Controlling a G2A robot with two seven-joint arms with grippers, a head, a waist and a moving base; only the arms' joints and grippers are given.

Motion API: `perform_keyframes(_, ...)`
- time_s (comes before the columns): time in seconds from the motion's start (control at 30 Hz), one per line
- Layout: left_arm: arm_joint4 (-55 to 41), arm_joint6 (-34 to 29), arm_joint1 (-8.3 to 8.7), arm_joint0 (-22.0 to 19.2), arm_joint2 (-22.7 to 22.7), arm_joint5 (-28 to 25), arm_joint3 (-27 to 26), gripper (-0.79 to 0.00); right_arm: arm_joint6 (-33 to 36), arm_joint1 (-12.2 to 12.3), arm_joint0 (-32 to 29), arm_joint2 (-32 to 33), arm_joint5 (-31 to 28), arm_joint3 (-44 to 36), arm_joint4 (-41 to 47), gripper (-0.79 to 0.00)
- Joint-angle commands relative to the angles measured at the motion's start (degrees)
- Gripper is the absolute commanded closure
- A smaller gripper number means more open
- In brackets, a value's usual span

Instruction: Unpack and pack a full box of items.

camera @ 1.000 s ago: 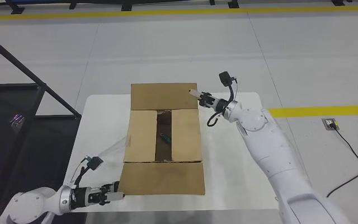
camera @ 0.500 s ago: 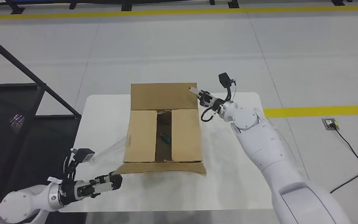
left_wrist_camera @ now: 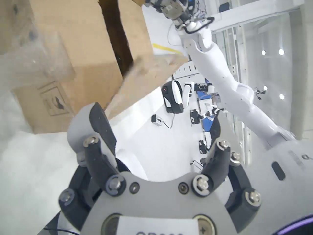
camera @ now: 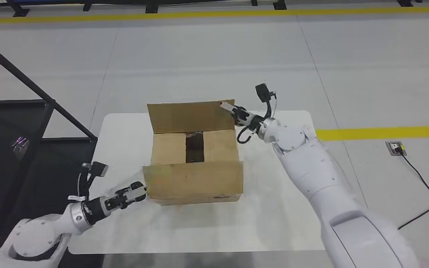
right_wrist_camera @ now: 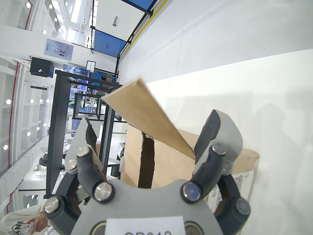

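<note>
Top view puts the cardboard box point(camera: 224, 154) at the middle of the white table point(camera: 275, 208); its near flap point(camera: 194, 179), folded outward a second ago, now stands raised at 6 o'clock; the far flap point(camera: 188, 115) at 12 o'clock, earlier laid flat, now tilts up; the left tool point(camera: 136, 191), fingers spread wide, sits at the near flap's 9 o'clock edge, having come up from 7 o'clock; the right tool point(camera: 230, 108), also wide, straddles the far flap's corner at 1 o'clock; the inner flaps point(camera: 167, 147) stay folded down.
</note>
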Motion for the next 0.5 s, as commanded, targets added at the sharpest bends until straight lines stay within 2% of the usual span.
perform_keyframes(0.0,2.8,4.0,-0.24,-0.1,0.8,1.1,-0.7,-0.785,0.6,0.2,0.2,0.4,-1.3,0.5,0.5,-0.785)
perform_keyframes(0.17,7.8,9.2,-0.73,-0.5,2.3,2.2,-2.3,-0.785,5.1,1.1,0.1,2.0,-7.5,0.9,3.1,-0.785)
perform_keyframes(0.37,13.3,12.9,-1.19,-1.1,3.9,3.4,-3.5,-0.785,18.2,2.6,-0.7,4.8,-18.2,0.0,9.3,-0.785)
perform_keyframes(0.47,15.8,14.6,-1.45,-1.4,4.9,4.5,-3.8,-0.785,24.4,3.3,-1.3,5.9,-21.0,-1.4,12.6,-0.785)
